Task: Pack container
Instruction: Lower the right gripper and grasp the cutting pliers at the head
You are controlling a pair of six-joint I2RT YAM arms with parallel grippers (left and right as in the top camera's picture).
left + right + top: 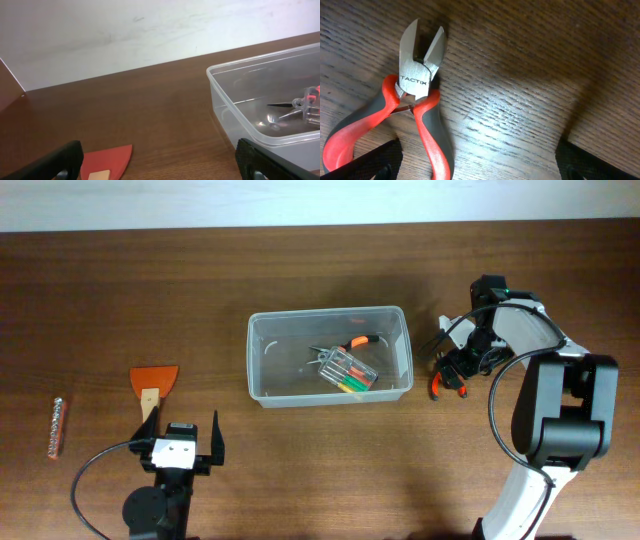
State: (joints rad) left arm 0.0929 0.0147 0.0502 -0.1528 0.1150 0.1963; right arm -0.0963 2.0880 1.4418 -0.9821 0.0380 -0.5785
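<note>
As the right gripper hovered with jaws spread, it needed to centre over the cutters before closing.

The table is dark wood, its grain coarse, with a soft sheen. The container is clear, smooth, glossy plastic. The cutters have a dull brushed-metal head and red-and-grey grips, perhaps rubbery.

Container sits centrally on desk, small case inside; cutters just right of it; scraper well left.
</note>
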